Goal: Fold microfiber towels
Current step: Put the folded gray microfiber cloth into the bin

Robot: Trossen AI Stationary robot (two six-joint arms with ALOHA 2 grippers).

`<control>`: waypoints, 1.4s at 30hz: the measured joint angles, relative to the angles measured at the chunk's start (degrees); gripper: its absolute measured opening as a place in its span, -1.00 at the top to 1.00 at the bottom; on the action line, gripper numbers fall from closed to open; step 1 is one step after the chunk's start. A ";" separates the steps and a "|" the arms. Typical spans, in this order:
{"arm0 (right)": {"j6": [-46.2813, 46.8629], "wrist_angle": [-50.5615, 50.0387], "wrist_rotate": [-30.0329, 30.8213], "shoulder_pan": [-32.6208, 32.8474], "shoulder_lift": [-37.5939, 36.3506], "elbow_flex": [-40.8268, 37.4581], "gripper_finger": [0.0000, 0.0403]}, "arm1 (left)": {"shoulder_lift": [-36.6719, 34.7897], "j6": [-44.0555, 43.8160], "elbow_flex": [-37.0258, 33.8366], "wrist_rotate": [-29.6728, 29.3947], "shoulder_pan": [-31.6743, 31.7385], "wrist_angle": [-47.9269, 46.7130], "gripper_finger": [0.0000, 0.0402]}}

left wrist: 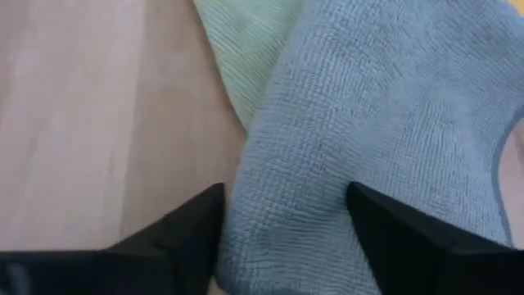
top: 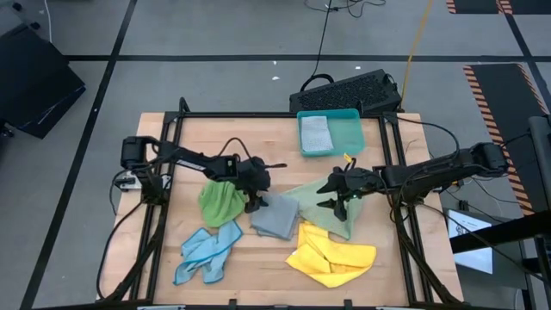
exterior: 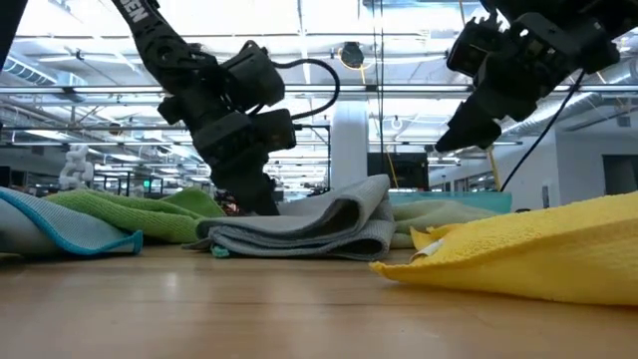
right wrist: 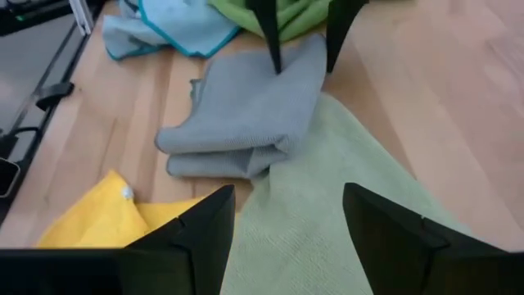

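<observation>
Landmark: folded grey microfiber towel [top: 275, 217], soft, roughly rectangular, lying flat on the wooden table [top: 172, 250] near its middle.
Grey towel axis: in the high view its long side runs from the near table edge toward the far edge; folded layers show stacked in the low view [exterior: 309, 231].
Left gripper [top: 255, 196]: at the grey towel's left far corner, fingers spread apart with the cloth between them, not clamped; fingertips [left wrist: 184, 233] straddle the towel's edge.
Right gripper [top: 337, 195]: to the right of the grey towel, raised over the pale green microfiber towel [top: 323, 207], fingers apart and holding nothing.
Pale green towel: spread flat, touching the grey towel's right side and tucked partly under it [right wrist: 327, 197].
Bright green towel [top: 219, 203]: bunched, just left of the grey towel.
Light blue towel [top: 207, 251]: crumpled, near-left of the grey towel.
Yellow towel [top: 331, 256]: loosely folded, near-right of the grey towel.
Teal plastic tray [top: 349, 138]: beyond the grey towel, at the far edge, holding a folded grey cloth [top: 316, 133].
</observation>
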 joint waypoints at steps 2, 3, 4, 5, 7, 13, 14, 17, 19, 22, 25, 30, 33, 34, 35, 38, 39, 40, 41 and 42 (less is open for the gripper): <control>0.37 1.99 0.38 0.00 0.87 0.00 -0.08 | -0.18 0.15 0.02 -2.18 -0.77 0.11 0.00; 0.90 3.58 1.04 0.05 1.69 0.00 -0.08 | -0.74 0.15 0.02 -3.65 -1.15 -0.50 0.13; 1.66 4.64 1.61 0.15 2.50 0.00 -0.08 | -1.44 0.11 -0.02 -5.05 -1.56 -1.29 0.27; 2.35 5.80 1.75 0.20 3.47 0.00 -0.08 | -2.12 -0.25 -0.02 -6.26 -1.96 -1.36 0.41; 3.48 9.40 1.84 0.56 5.77 0.00 -0.08 | -3.76 -0.94 0.11 -8.38 -2.67 -2.40 0.68; 6.77 24.97 3.33 1.90 15.21 0.02 -0.08 | -7.35 -3.25 0.05 -12.94 -6.27 -2.47 0.92; 7.44 27.05 3.42 1.81 16.80 0.26 -0.08 | -7.53 -3.42 0.07 -14.09 -7.06 -2.01 0.91; 7.76 27.75 5.10 0.93 20.61 3.71 -0.11 | -7.65 -5.08 0.04 -16.28 -9.37 -0.88 0.93; 6.68 25.00 5.16 0.09 22.65 7.13 -0.17 | -7.70 -6.45 0.07 -17.15 -10.83 -0.65 0.97; 4.74 19.56 1.59 -0.87 25.61 11.72 -0.27 | -7.67 -8.64 0.04 -20.60 -13.40 -0.69 0.96; 2.69 17.10 -4.38 -1.16 28.77 15.61 -0.35 | -7.67 -9.25 0.04 -23.52 -15.64 -0.47 0.95; 1.64 16.21 -10.52 -1.09 34.45 19.99 -0.34 | -7.68 -10.32 0.04 -26.60 -17.63 0.07 0.98; 0.62 16.56 -8.89 -1.09 37.60 22.33 -0.29 | -7.68 -10.00 0.04 -26.95 -18.46 0.32 0.96; 0.32 16.18 -8.84 -1.13 38.52 22.90 -0.27 | -7.67 -9.87 0.04 -26.99 -18.63 0.32 0.96; 0.13 16.22 -8.82 -1.23 39.40 23.67 -0.25 | -7.70 -9.73 0.04 -27.01 -18.81 0.30 0.96; -0.27 16.29 -9.18 -1.29 40.91 25.04 -0.15 | -7.69 -9.70 0.04 -27.10 -19.31 0.28 0.98; -0.47 16.47 -9.32 -1.29 41.19 25.36 -0.11 | -7.70 -9.70 0.04 -27.28 -19.46 0.28 0.98; -0.70 16.17 -10.08 -1.29 41.29 25.44 -0.06 | -7.70 -9.67 0.04 -27.76 -19.82 0.30 0.98; -0.72 15.09 -10.79 -1.29 41.30 25.42 -0.01 | -7.68 -9.64 0.04 -28.30 -20.08 0.34 0.97; -0.60 14.26 -11.00 -1.27 41.29 25.40 0.04 | -7.68 -9.62 0.04 -28.90 -20.32 0.36 0.96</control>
